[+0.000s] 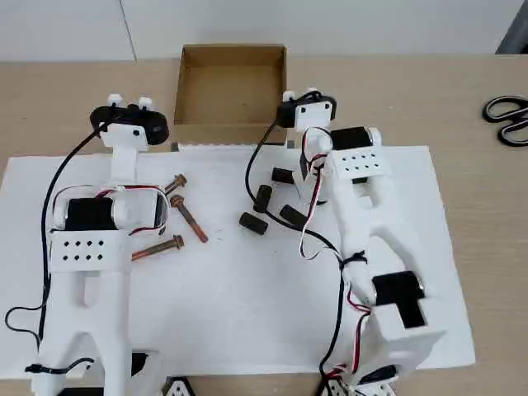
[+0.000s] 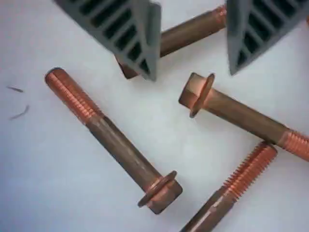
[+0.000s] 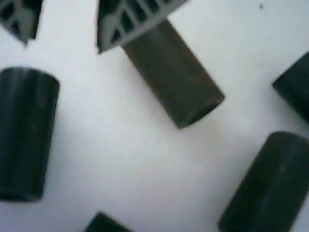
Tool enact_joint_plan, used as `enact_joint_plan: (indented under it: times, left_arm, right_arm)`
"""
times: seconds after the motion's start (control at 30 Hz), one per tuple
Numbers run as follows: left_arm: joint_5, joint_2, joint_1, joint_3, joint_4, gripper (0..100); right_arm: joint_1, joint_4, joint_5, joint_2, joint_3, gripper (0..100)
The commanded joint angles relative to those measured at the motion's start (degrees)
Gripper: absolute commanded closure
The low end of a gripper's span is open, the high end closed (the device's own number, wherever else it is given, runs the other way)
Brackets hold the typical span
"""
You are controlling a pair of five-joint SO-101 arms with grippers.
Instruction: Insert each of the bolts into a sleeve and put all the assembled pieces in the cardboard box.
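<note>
Several copper bolts lie on the white sheet; the high view shows them as a bolt (image 1: 177, 183), a second bolt (image 1: 188, 217) and a third bolt (image 1: 157, 246) beside the left arm (image 1: 125, 157). My left gripper (image 2: 193, 43) hangs open just above one bolt (image 2: 188, 31), which lies across the gap between its fingers; a long bolt (image 2: 111, 137) lies close by. Dark sleeves (image 1: 262, 196) are scattered by the right arm (image 1: 318, 161). My right gripper (image 3: 72, 21) is open over bare sheet, one finger (image 3: 130, 19) overlapping the end of a sleeve (image 3: 176, 79).
The cardboard box (image 1: 186, 82) stands at the table's far side, between the two arms. The white sheet (image 1: 247, 297) covers the work area. Scissors (image 1: 507, 120) lie at the right edge of the wooden table.
</note>
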Motion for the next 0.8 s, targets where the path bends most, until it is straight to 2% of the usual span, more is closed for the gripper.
enact_joint_plan:
  times: [0.0, 0.07, 0.27, 0.6, 0.77]
  left_arm:
    - [-0.4, 0.1, -0.4, -2.1, -1.2, 90]
    - [-0.4, 0.1, -0.4, -2.1, -1.1, 90]
    - [-0.4, 0.1, -0.1, -0.5, -1.1, 90]
    - [-0.4, 0.1, -0.4, 0.4, -1.2, 90]
    - [-0.4, 0.1, -0.4, 0.4, -1.2, 90]
  right_arm:
    - [0.4, -1.9, 0.6, 1.5, -3.2, 90.4]
    - [0.7, -1.9, 1.0, 2.6, -4.4, 90.2]
    - [0.7, -0.2, 3.5, 3.9, -8.9, 80.7]
    - [2.0, -0.1, 8.7, 7.3, -9.8, 80.8]
    - [2.6, -0.8, 8.7, 9.7, -11.5, 80.8]
